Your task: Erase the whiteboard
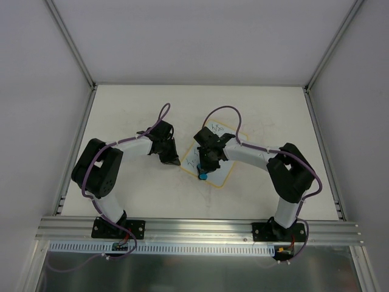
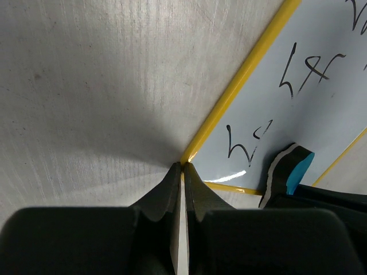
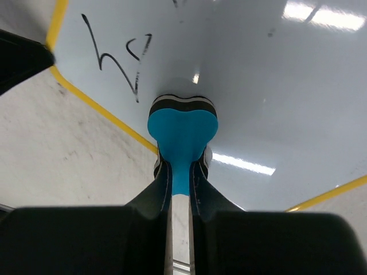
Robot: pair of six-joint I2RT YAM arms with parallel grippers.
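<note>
Our right end effector is pinching the blue eraser, and the eraser's head sits down on the whiteboard. It's just beside a dark scribble and near the yellow border. Our left end effector has its fingers pressed together, tips right at a whiteboard corner. The whiteboard lies flat and skewed on the surface, between our two arms, writing across its face.

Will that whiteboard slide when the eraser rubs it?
Likely, unpinned: the whiteboard looks thin, flat, light. The left gripper, shut at its corner, probably steadies it. Its glossy face should let the eraser glide.
</note>
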